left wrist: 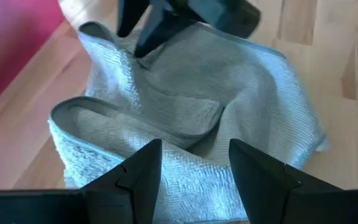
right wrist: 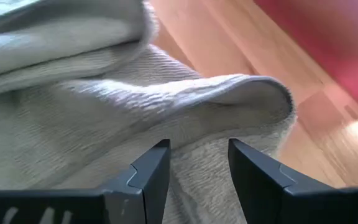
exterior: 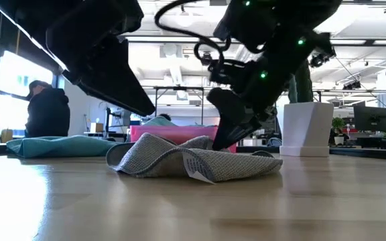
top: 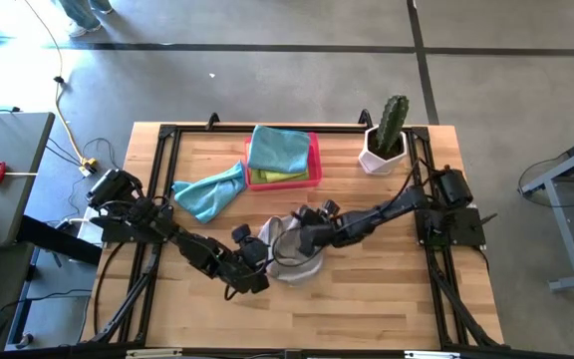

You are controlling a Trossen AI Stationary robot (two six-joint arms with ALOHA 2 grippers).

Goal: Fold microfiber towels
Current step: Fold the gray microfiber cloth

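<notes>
Pretty bright daylight overall. In the low view the windows (exterior: 5,80) blow out and the arms go near-silhouette, and the near surface (exterior: 193,207) is blurry with soft glare.

A crumpled towel (top: 295,261) lies mid-table (top: 367,299); behind it sits a tray (top: 315,165) holding towels (top: 278,152), another towel (top: 208,192) to its left, a potted cactus (top: 387,135) to its right.
</notes>
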